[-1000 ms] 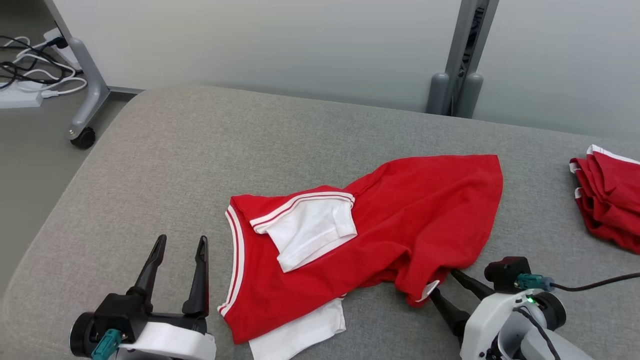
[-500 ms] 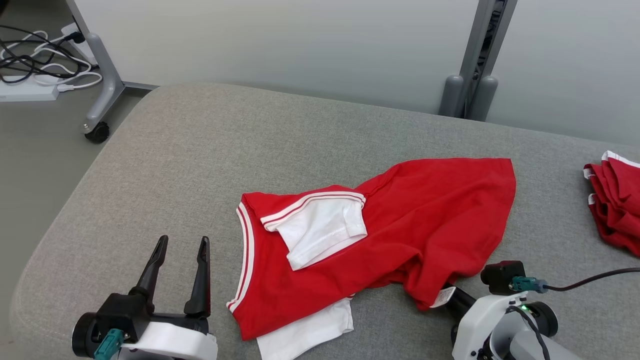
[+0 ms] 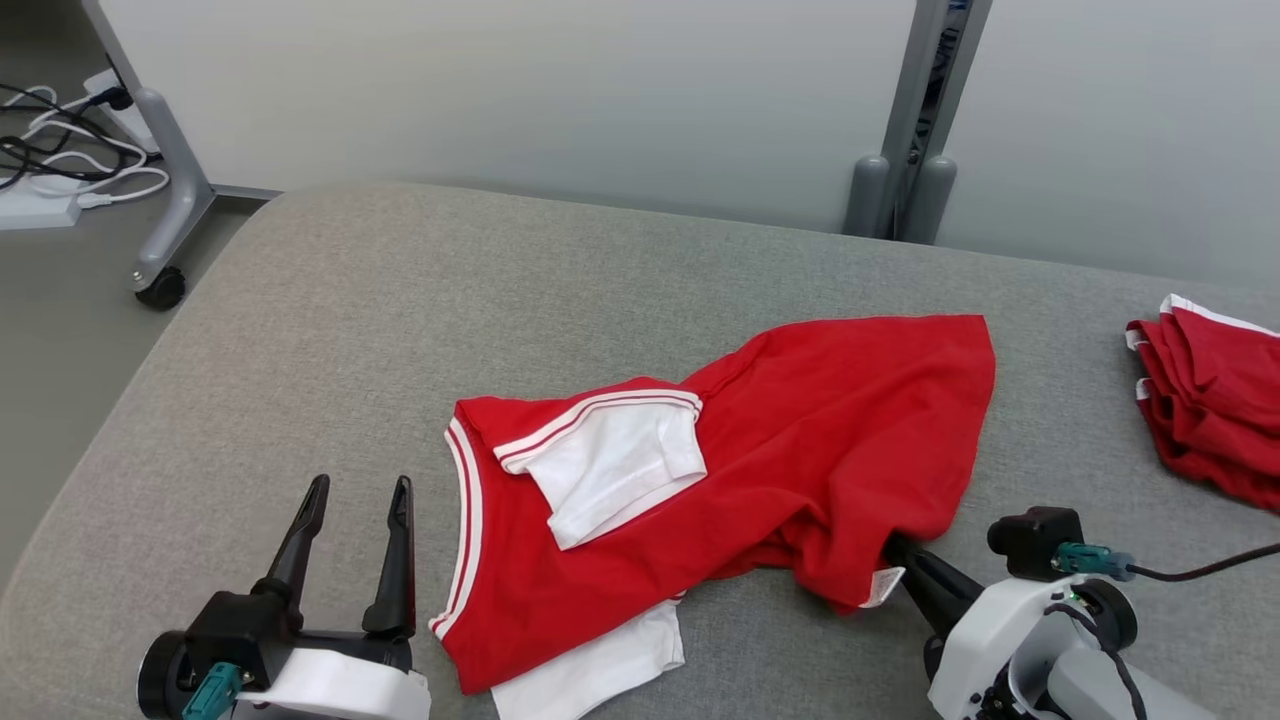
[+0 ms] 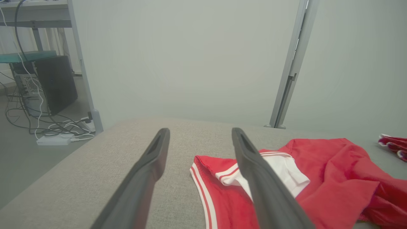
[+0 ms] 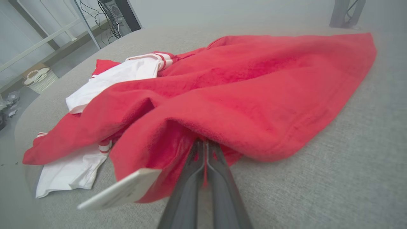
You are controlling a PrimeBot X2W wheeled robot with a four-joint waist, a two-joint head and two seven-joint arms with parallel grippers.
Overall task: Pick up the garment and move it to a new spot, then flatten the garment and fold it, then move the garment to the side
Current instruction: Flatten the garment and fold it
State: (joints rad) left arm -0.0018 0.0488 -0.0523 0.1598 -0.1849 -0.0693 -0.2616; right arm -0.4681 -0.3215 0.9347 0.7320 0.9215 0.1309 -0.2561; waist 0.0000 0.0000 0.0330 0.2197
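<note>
Here the right gripper [image 3: 897,552] is clenched on the garment [image 3: 800,440]. In the right wrist view its two dark fingers [image 5: 187,190] lie pressed together with a thin strip of red cloth pinched between them. Their tips disappear under a bunched fold of the fabric's edge.

Just left of those fingers, a white label [image 5: 120,190] sticks out from the cloth they grip. It is seen nearly edge-on and blurred, so any print on it cannot be read.

The garment is a red shirt with white sleeves and red-and-white striped trim. It lies crumpled on the grey padded surface [image 3: 400,320], spreading away from the right fingertips and off to their left. One white sleeve [image 3: 610,465] is turned over on top of the red body. Another white sleeve [image 3: 590,670] pokes out from under the near edge.

The left gripper [image 3: 360,487] is released and holds nothing, its fingers standing well apart over bare grey padding. The shirt's striped edge [image 3: 465,520] lies just to the right of its right finger, apart from it.

Well off to the right of the right fingers sits a second pile of red cloth [image 3: 1205,420].
</note>
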